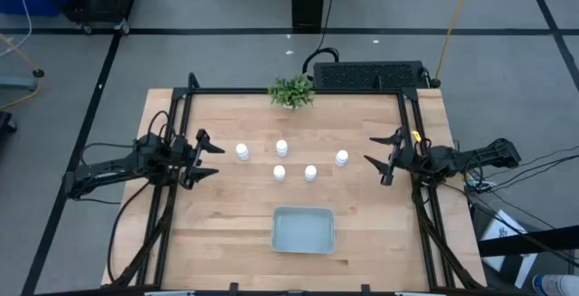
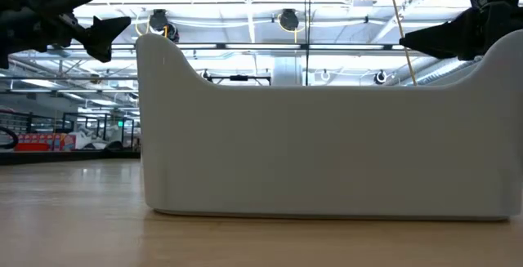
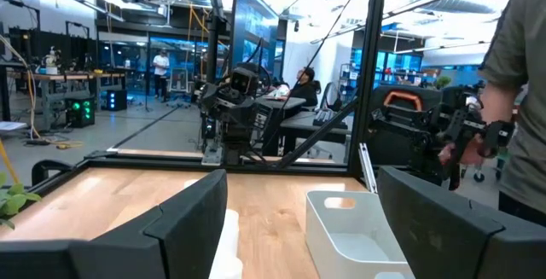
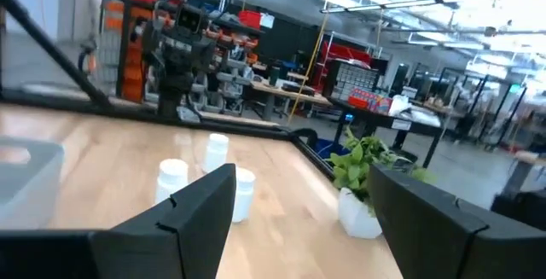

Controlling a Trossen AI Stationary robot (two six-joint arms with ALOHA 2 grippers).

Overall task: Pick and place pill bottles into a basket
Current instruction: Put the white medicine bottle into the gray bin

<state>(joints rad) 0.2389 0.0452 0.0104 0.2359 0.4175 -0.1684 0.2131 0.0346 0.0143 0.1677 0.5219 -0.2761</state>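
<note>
Five white pill bottles stand upright on the wooden table: one at the left (image 1: 242,152), one behind the middle (image 1: 282,148), two in the middle (image 1: 280,174) (image 1: 310,173), one at the right (image 1: 342,157). The pale grey-blue basket (image 1: 303,230) sits near the front edge and fills the low view (image 2: 327,149). My left gripper (image 1: 213,157) is open and empty, left of the leftmost bottle, above the table. My right gripper (image 1: 378,158) is open and empty, right of the rightmost bottle. Bottles also show in the right wrist view (image 4: 173,174).
A small green plant (image 1: 291,90) in a white pot stands at the table's far edge; it also shows in the right wrist view (image 4: 367,185). A black metal frame runs along the table's left, right and far sides. A person stands beyond the table in the left wrist view (image 3: 516,100).
</note>
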